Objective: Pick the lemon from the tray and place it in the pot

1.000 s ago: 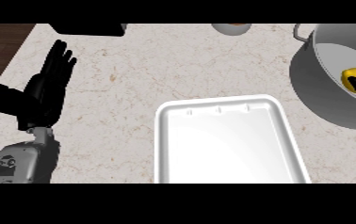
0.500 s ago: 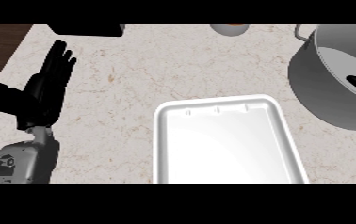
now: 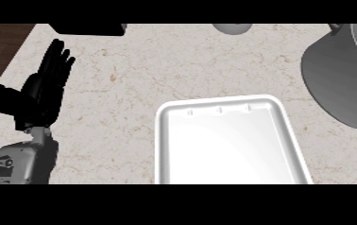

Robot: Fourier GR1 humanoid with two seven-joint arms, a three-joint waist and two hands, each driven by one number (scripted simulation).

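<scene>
While my left hand (image 3: pixel 42 94) idles at the left, fingers spread, I see no lemon on the near tray (image 3: pixel 162 139); presumably it's in the right-hand pot (image 3: pixel 327 77).

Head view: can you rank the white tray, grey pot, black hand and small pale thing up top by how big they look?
1. White tray.
2. Left hand.
3. Small pale object, partly cut off.
The grey pot runs off the right edge, so its place is unsure.
</scene>
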